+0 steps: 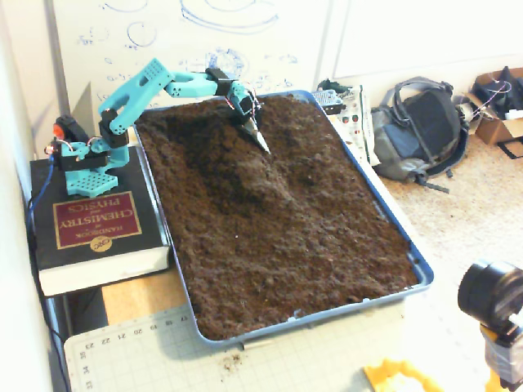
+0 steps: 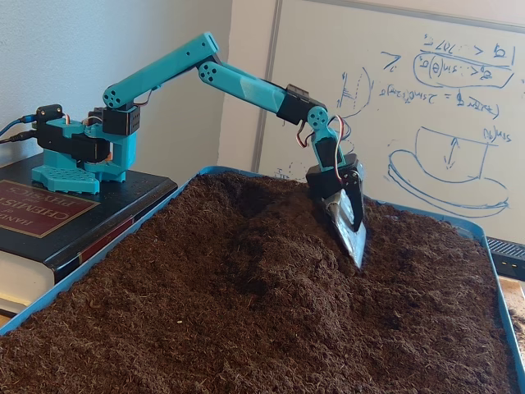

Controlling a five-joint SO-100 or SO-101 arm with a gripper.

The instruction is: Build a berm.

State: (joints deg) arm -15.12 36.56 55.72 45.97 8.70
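- I have the teal plastic arm (image 2: pixel 246 82) reaching out from its base on the thick dark hardcover book (image 1: pixel 94 237), and the gripper (image 2: pixel 351 226) points down at the soil.
- It carries a shiny, pointed metal scoop blade (image 1: pixel 258 135) whose tip seems to touch the surface; whether the gripper is parted or closed behind the blade I cannot tell.
- The berm (image 1: pixel 245 175), a humped ridge of dark brown crumbly soil, sits in the half of the shallow blue-rimmed tray (image 1: pixel 421 273) nearer the arm. It runs from the blade toward the tray's middle; in the low fixed view it rises just left of the blade (image 2: pixel 271 263).
- To do this stroke well, I judge I should sink the blade shallowly and drag loose soil toward the ridge's flank. I would lift out before the crest, so the hump gains height instead of being cut.
- The soil looks fibrous, dry and loose, so it will likely slump; short, repeated pulls should suit it better.
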